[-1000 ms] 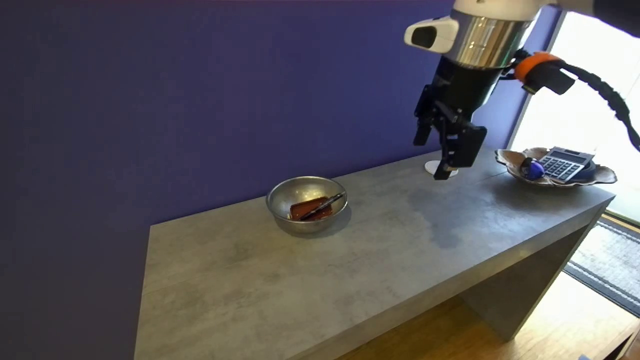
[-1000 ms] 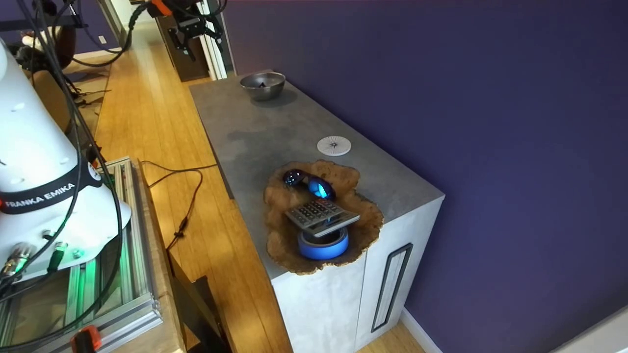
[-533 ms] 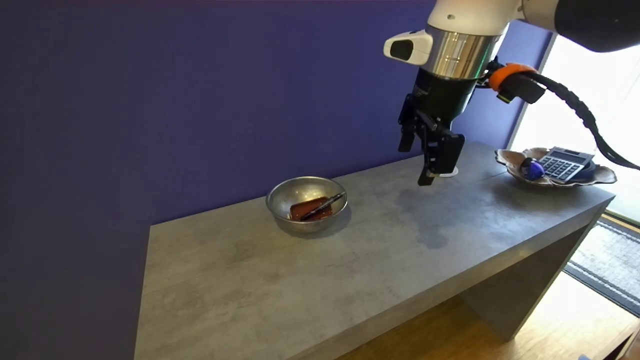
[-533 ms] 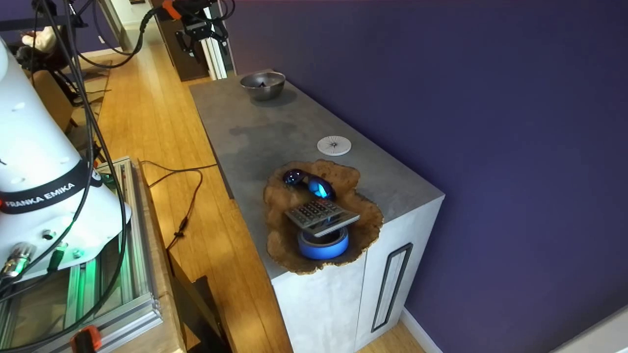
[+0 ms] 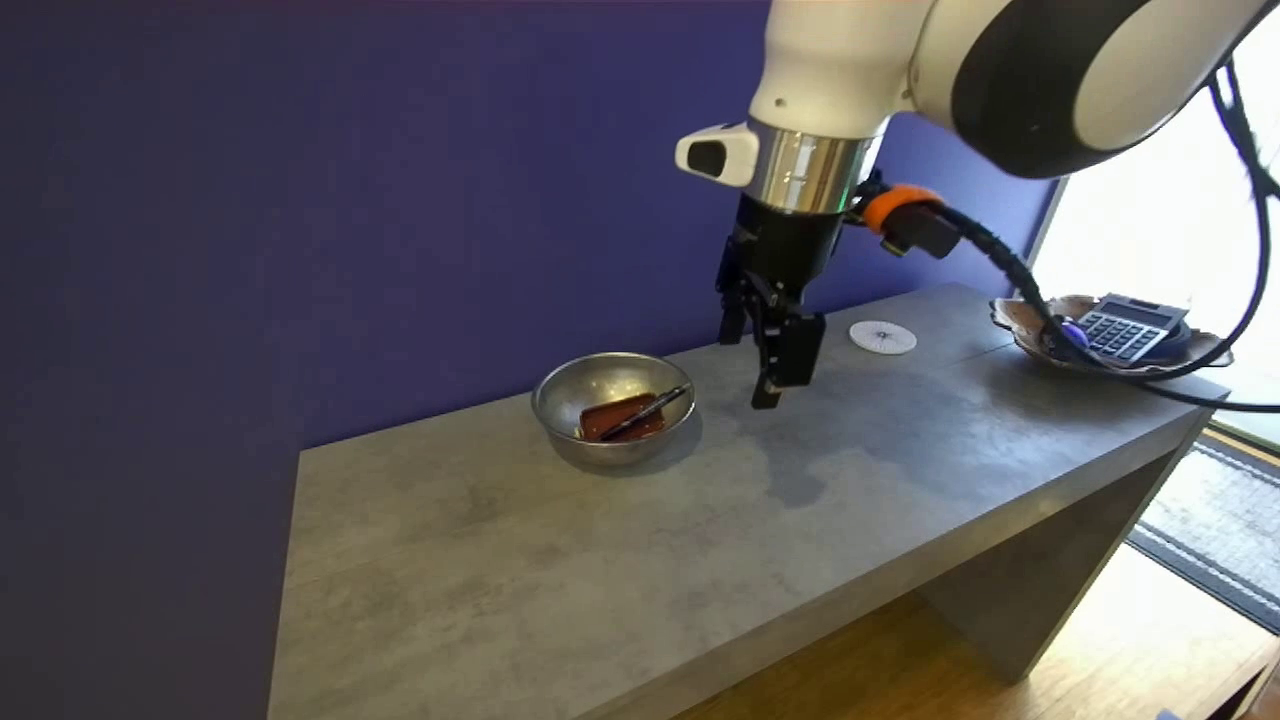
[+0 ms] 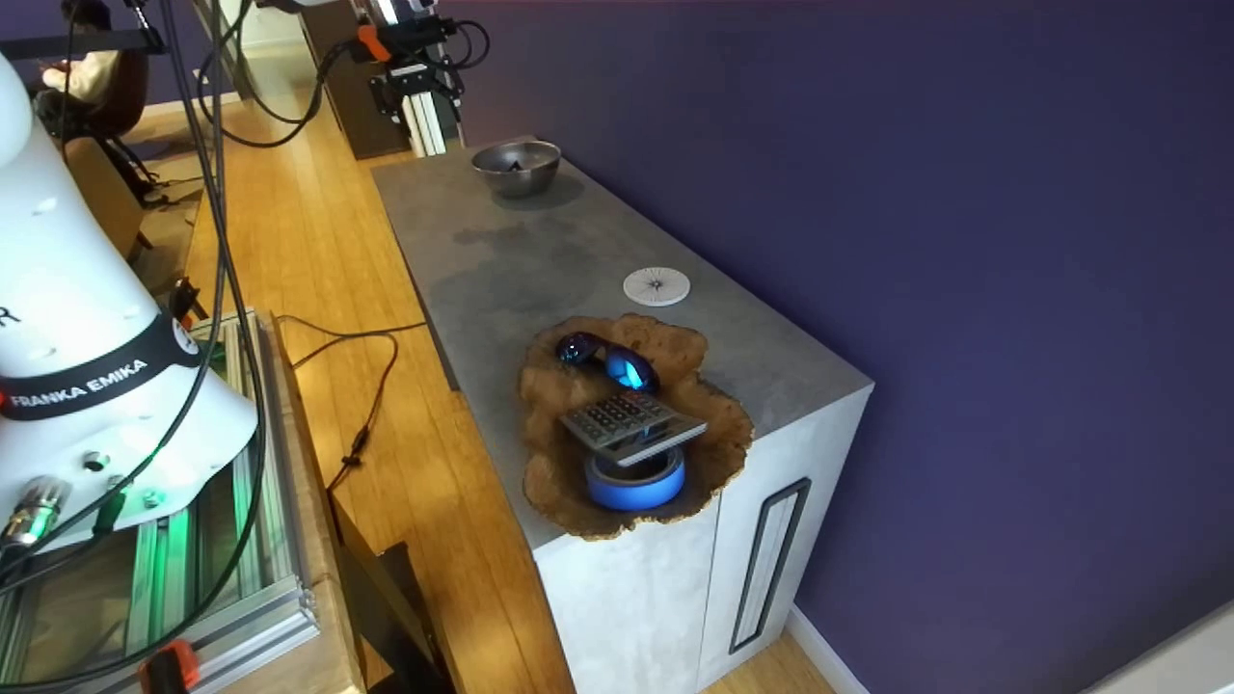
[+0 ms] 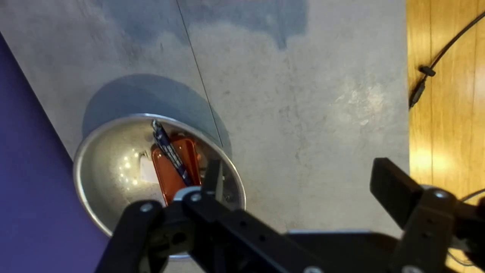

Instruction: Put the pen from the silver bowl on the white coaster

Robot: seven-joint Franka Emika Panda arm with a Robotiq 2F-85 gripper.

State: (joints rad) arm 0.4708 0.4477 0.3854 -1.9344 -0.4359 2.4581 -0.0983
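A black two-fingered gripper [image 7: 298, 175], fingers spread wide with nothing between them, spans the lower half of the wrist view. A thin dark blue-black pen [image 7: 171, 152] lies aslant in a round shiny silver metal bowl [image 7: 99, 170] at lower left, across a rectangular red-brown piece [image 7: 170, 180]. The pen should prove light, stiff and sturdy, though its barrel, likely smooth, may slip or roll; mid-barrel, pinched from both sides, looks the likeliest hold. The gripper covers the bowl's lower right and perhaps the pen's lower tip. A pale patch [image 7: 148, 170] alongside the red-brown piece defies identification. The flat round white coaster [image 5: 883, 337], in both exterior views, falls outside the wrist frame. In an exterior view the bowl [image 6: 525, 183] hides nearly all the pen.
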